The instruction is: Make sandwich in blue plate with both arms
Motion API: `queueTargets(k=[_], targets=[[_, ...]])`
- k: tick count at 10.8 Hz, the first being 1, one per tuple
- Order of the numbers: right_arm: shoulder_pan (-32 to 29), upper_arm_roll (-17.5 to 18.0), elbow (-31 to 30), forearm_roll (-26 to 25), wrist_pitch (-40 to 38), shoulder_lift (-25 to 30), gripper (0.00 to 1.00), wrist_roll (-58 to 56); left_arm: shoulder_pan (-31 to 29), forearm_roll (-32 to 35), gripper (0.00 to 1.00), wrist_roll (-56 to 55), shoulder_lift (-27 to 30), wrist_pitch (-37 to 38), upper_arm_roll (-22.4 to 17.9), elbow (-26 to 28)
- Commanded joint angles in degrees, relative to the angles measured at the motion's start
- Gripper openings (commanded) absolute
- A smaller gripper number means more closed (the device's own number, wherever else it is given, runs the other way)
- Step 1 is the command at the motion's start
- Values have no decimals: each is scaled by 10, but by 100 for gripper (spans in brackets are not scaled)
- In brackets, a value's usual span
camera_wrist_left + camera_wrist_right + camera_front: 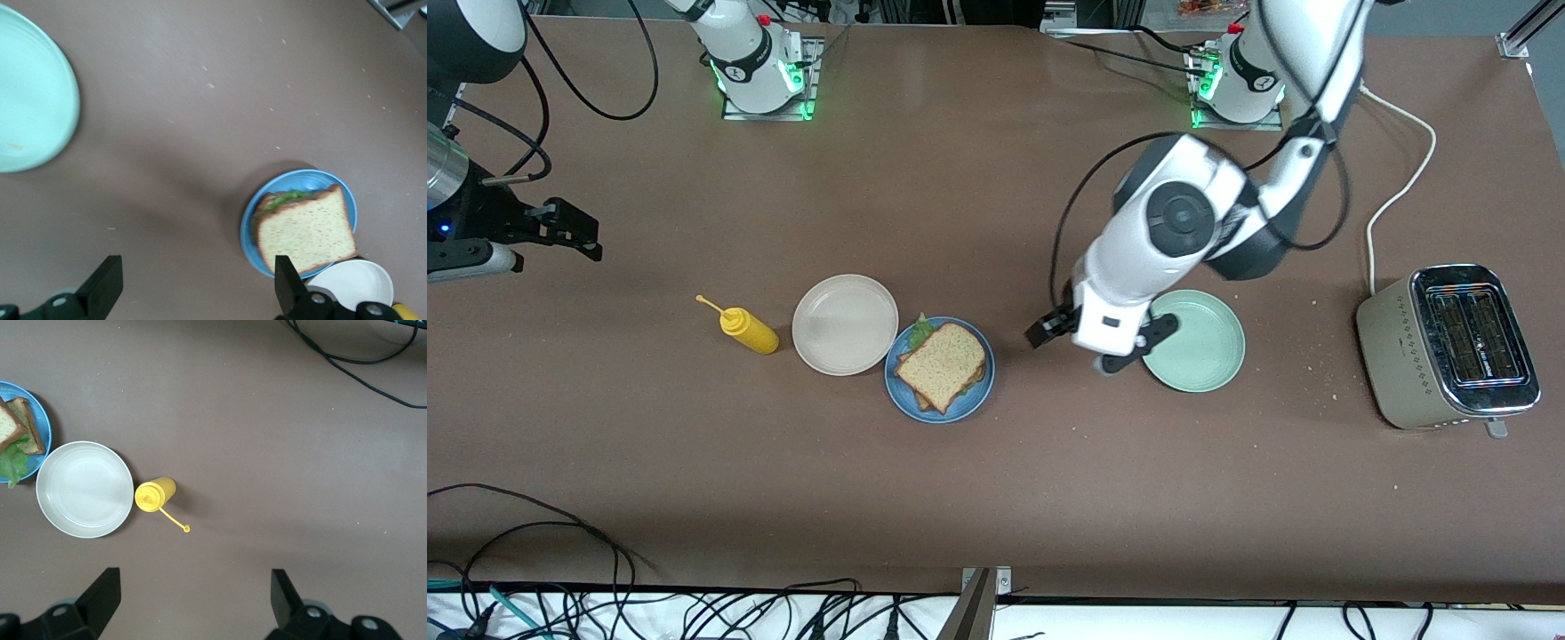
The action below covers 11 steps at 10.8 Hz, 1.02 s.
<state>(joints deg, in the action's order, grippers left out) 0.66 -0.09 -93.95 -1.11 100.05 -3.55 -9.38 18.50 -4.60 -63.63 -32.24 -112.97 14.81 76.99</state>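
Your left claw (1096, 347) hangs in the air with its fingers (103, 287) spread wide and nothing between them, over bare surface (1049, 462) between the blue plate (940, 370) and the mint-green plate (1193, 340). Its arm crosses over the rim of the mint-green plate on the blue plate's side.

Take the blue plate as your landmark. The sandwich (943, 365) sits on it: a speckled slice on top, a second slice peeking out underneath, green lettuce (285, 198) showing at the edge farther from the front camera. The beige plate (845, 324) is just beside the blue plate, toward the right arm's end and a touch farther from the front camera; their rims look to be touching or nearly so. The yellow squeeze bottle (749, 329) stands upright just past the beige plate toward that same end, nozzle pointing away from the blue plate. The toaster (1449, 347) stands well apart from the blue plate, at the left arm's end.

Your right claw (569, 233) waits up in the air, well away from the blue plate at the right arm's end, fingers (100, 597) wide and holding nothing.
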Motion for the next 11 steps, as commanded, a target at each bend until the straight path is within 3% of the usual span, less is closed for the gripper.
queueTargets(k=[1,6,9,11], targets=[[4,-2,12,-6,-6,-5,100,9,-66,29,100,97,80,98,0,18],[4,-2,13,-6,-6,-5,100,9,-169,35,100,288,144,185,0,12],[3,-2,12,-6,-6,-5,100,9,-226,36,100,478,148,225,-3,-10],[3,-2,13,-6,-6,-5,100,10,-261,36,100,531,149,229,-4,-12]])
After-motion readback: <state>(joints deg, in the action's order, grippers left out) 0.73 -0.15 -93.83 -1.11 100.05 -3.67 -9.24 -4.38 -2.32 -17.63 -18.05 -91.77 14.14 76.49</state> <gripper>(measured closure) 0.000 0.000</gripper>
